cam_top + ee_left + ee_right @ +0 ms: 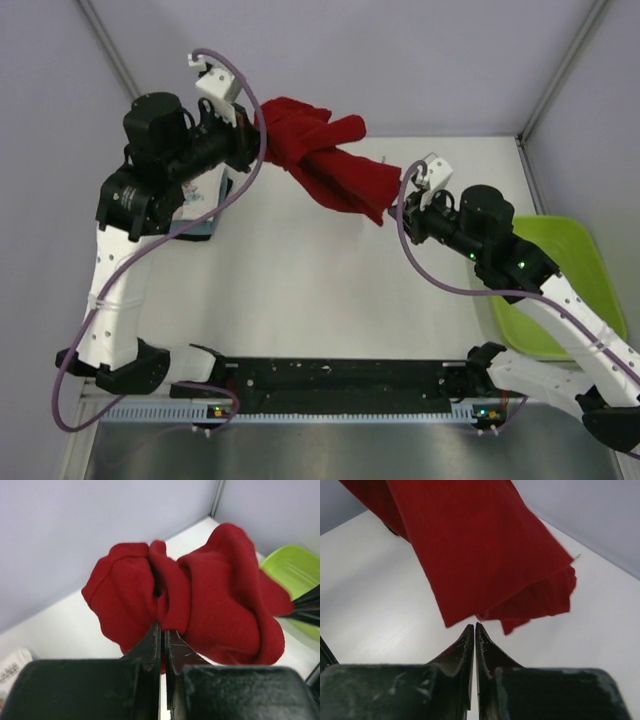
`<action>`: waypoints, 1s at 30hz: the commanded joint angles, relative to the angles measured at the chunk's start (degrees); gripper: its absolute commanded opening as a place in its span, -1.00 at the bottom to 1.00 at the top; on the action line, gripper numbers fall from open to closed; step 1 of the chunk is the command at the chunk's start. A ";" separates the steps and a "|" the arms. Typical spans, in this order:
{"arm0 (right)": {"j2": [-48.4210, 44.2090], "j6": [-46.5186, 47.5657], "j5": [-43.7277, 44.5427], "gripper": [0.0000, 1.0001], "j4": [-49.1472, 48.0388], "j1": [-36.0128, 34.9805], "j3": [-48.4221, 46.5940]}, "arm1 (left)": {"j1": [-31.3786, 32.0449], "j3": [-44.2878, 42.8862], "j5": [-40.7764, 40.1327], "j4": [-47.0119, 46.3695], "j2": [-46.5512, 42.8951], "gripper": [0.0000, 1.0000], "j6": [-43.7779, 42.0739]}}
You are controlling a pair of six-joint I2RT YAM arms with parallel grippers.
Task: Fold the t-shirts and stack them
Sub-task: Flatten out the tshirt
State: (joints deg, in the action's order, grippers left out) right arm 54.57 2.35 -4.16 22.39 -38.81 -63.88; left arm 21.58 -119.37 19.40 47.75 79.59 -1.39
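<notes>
**Item 1, surface.** White table (pixel 330 290), matt and plain. A black rail (pixel 340 385) runs along its near edge and carries both of my arm bases. In front of the rail is a strip of bare grey metal sheet (pixel 330 450).

**Item 2, room.** Pale lavender-grey wall panels (pixel 400 60) close the table on the far side and on both flanks. They meet at two slim metal corner posts, one at the far left (pixel 108 50) and one at the far right (pixel 560 70).

**Item 3, red t-shirt (pixel 325 160).** Plain deep red, bunched and twisted. It hangs in the air above the far half of the table, slung slantwise from my left arm down toward my right. No part of it can be seen lying on the surface.

**Item 4, left pincer (pixel 162 630).** Raised high near the back wall, with the jaws closed tight on a fold of the red t-shirt.

**Item 5, right pincer (pixel 475 627).** Lower, over the right side of the table. The jaws are pressed together, with the tips right at the shirt's lower hanging edge. No cloth shows between them, and I cannot tell whether they touch it.

**Item 6, flat stack (pixel 205 218).** Pale cloth with a dark edge, lying on the table at the left and mostly hidden under my left arm.

**Item 7, lime-green tray (pixel 575 250).** Plastic, at the right edge of the table beside my right arm and partly covered by it. It sits well apart from the shirt.
</notes>
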 commanded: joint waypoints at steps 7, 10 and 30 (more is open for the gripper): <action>3.26 2.92 1.34 -0.14 3.70 0.31 -1.25 | -9.36 45.07 3.37 -10.49 -1.89 -0.06 -3.13; 6.94 1.09 5.55 0.26 4.50 0.40 -1.34 | -11.03 52.28 -2.76 -7.67 -3.21 0.41 -16.94; 42.28 -31.78 -11.47 0.19 -13.85 13.32 1.65 | 0.82 35.45 1.70 -13.47 24.01 0.57 -18.56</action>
State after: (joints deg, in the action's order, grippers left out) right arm 93.30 -19.99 -8.14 18.24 -27.11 -63.33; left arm 20.36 -78.87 20.21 35.68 98.17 -21.69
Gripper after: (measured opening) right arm 0.611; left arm 0.784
